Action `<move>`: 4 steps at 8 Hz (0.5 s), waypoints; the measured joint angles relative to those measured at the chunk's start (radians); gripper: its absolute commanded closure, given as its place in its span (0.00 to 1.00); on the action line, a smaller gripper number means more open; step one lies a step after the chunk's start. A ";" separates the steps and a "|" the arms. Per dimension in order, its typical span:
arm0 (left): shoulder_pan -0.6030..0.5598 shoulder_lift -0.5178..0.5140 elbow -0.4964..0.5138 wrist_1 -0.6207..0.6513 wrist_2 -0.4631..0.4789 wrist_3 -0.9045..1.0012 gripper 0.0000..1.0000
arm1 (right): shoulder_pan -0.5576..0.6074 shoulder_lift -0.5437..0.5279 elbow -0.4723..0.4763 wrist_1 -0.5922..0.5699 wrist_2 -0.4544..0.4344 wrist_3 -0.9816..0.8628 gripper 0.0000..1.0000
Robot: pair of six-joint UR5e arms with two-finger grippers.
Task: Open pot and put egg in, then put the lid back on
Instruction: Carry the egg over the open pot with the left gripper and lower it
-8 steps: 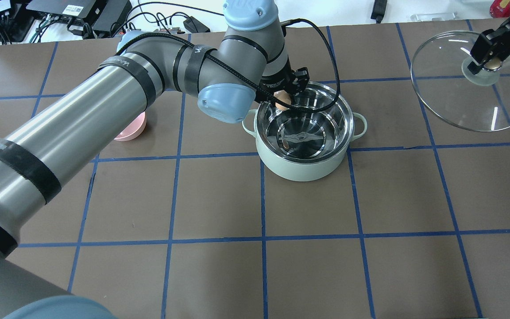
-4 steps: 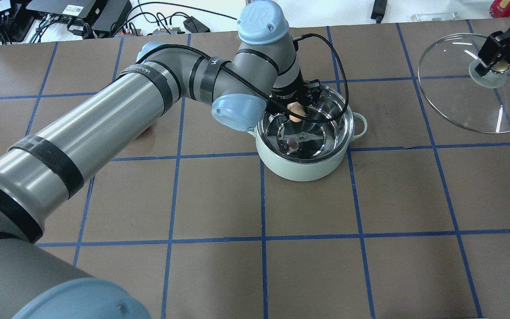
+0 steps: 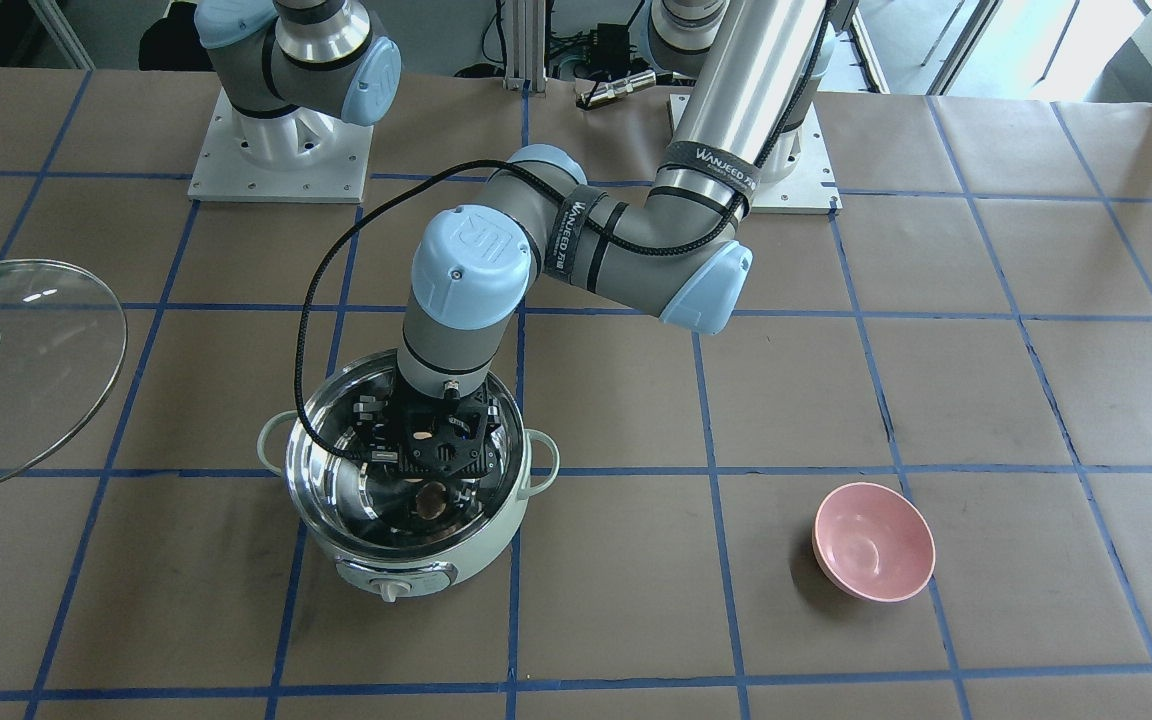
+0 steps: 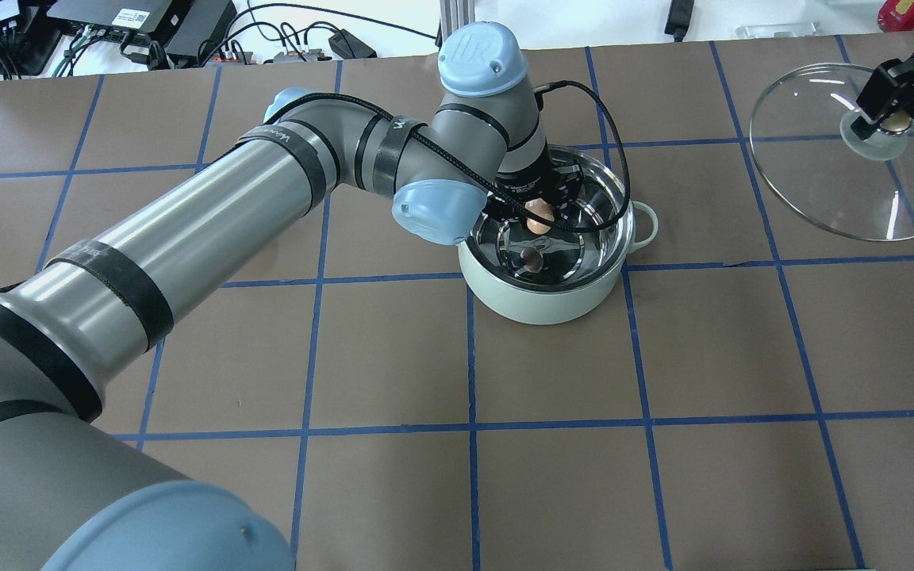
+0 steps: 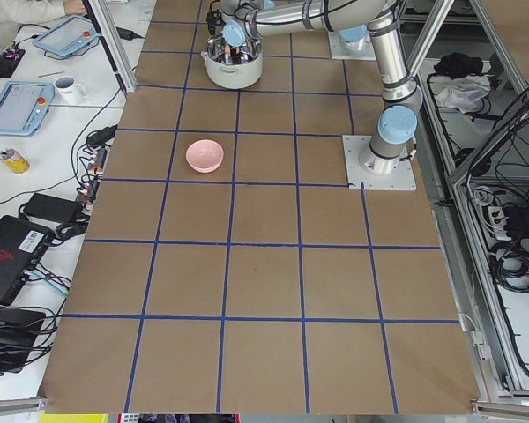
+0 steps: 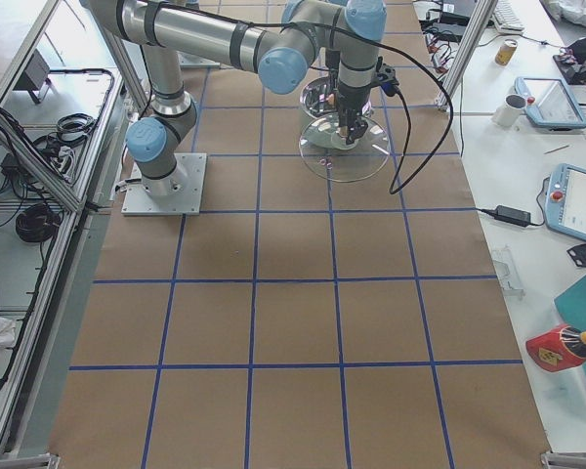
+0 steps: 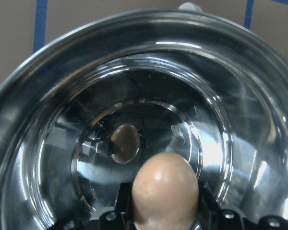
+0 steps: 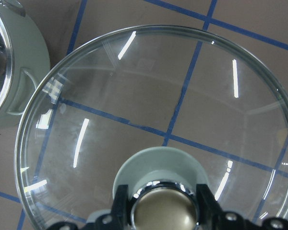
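The mint-green pot (image 4: pixel 543 295) stands open on the table, its steel inside showing; it also shows in the front view (image 3: pixel 496 545). My left gripper (image 4: pixel 538 214) is shut on the tan egg (image 4: pixel 539 215) and holds it inside the pot's rim, above the bottom. The left wrist view shows the egg (image 7: pixel 165 189) between the jaws, with its reflection in the pot floor. My right gripper (image 4: pixel 884 107) is shut on the knob (image 8: pixel 163 206) of the glass lid (image 4: pixel 822 182) and holds it up, tilted, far to the right of the pot.
A pink bowl (image 3: pixel 874 541) stands on the table on my left side, hidden by my left arm in the overhead view. A black cable (image 4: pixel 600 119) from my left wrist loops over the pot's rim. Cables and electronics lie along the table's back edge.
My left gripper has moved right and down with the egg, from over the pot's left rim to inside the pot. The lid has shifted slightly right.
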 measured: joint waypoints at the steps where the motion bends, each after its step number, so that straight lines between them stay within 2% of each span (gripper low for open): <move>1: 0.000 -0.006 -0.002 0.000 -0.005 -0.001 0.38 | 0.000 -0.001 0.001 0.000 0.000 0.000 1.00; 3: -0.001 -0.017 -0.004 -0.001 -0.007 -0.003 0.32 | 0.000 0.000 0.002 -0.002 0.001 0.001 1.00; 4: -0.002 -0.017 -0.004 -0.001 -0.008 -0.007 0.18 | 0.000 0.000 0.002 -0.002 0.002 0.001 1.00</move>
